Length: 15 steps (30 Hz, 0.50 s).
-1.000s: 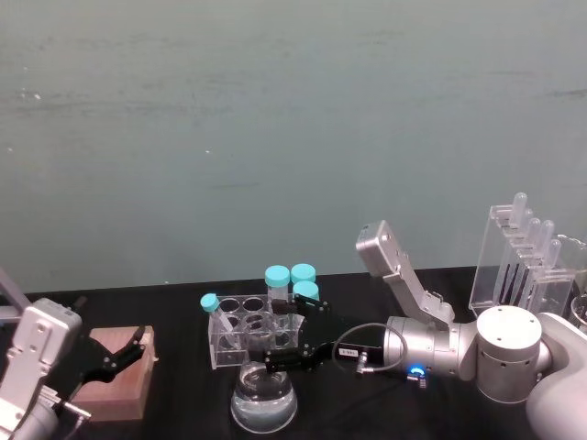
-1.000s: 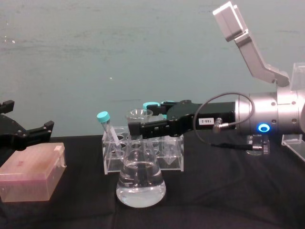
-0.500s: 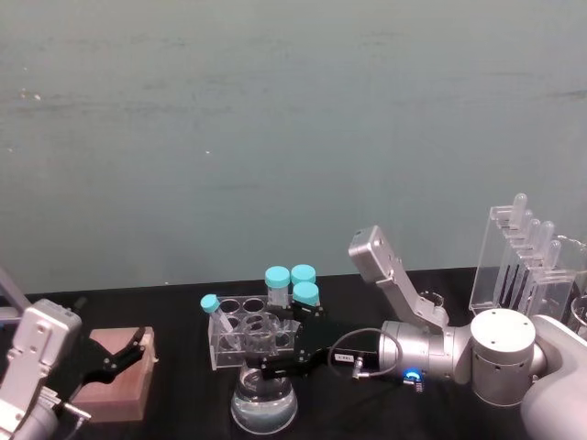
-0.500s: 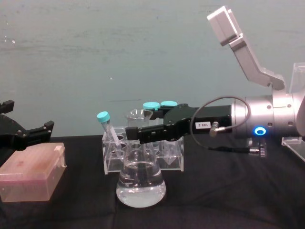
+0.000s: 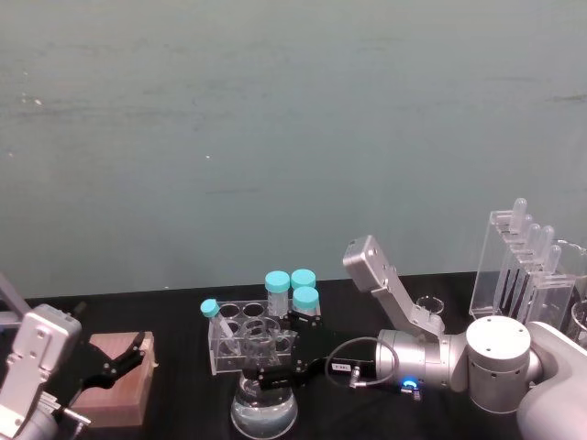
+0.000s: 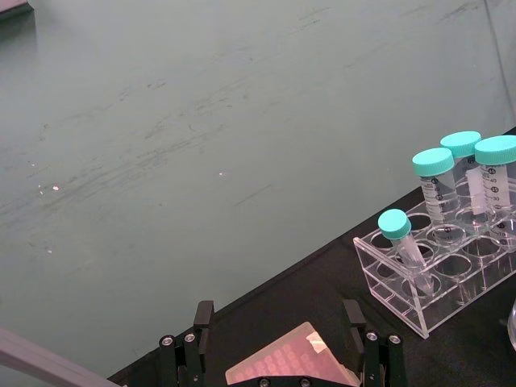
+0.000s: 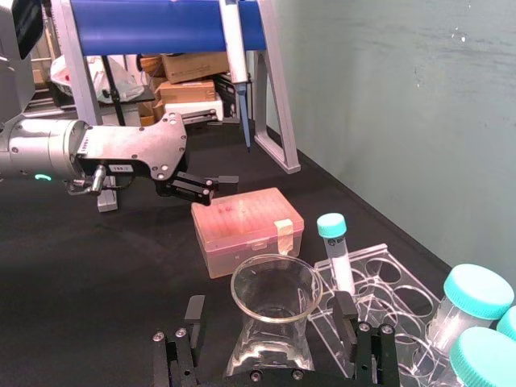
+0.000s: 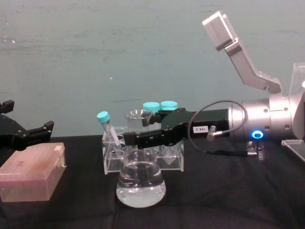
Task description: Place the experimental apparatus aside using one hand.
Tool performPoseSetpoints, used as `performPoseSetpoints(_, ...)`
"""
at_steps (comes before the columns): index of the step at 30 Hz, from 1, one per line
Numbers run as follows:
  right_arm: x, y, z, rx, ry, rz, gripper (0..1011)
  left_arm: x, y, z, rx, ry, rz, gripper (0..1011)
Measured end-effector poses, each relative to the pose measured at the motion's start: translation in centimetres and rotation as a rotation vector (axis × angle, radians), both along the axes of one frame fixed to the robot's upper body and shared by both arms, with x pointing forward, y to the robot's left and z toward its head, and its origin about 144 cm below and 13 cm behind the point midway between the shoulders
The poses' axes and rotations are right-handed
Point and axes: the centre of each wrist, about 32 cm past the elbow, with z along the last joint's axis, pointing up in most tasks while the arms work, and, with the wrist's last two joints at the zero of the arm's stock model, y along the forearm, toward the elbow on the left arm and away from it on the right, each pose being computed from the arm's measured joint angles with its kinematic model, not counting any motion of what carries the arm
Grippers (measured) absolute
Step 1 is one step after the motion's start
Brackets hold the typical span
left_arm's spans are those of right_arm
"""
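Note:
A conical flask (image 8: pixel 141 184) with clear liquid stands at the table's front, just ahead of a clear tube rack. My right gripper (image 8: pixel 138 131) reaches in from the right at the height of the flask's neck. In the right wrist view the flask's mouth (image 7: pixel 276 289) sits between the fingers (image 7: pixel 193 311), which are open and stand apart from the glass. The tall acrylic pipette stand (image 5: pixel 523 264) is at the far right, and a small beaker (image 5: pixel 427 303) sits behind the right arm. My left gripper (image 5: pixel 119 360) rests open at the far left.
The tube rack (image 8: pixel 143 153) holds several teal-capped tubes right behind the flask. A pink tip box (image 8: pixel 31 174) lies at the front left, under the left gripper (image 6: pixel 278 326). Black cloth between the box and the flask is bare.
The right gripper has slid left and slightly down toward the flask, and its fingers still flank the neck. The flask and the left arm have not moved.

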Motion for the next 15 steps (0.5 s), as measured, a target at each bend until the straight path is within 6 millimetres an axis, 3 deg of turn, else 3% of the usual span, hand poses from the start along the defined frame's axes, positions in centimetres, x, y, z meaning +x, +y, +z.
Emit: performPoseSetpoints(15,0.25,0.46,-0.04,0.001,0.002,0.002,1000,0.0,0.0,0.0,0.0,0.0,0.0,1000)
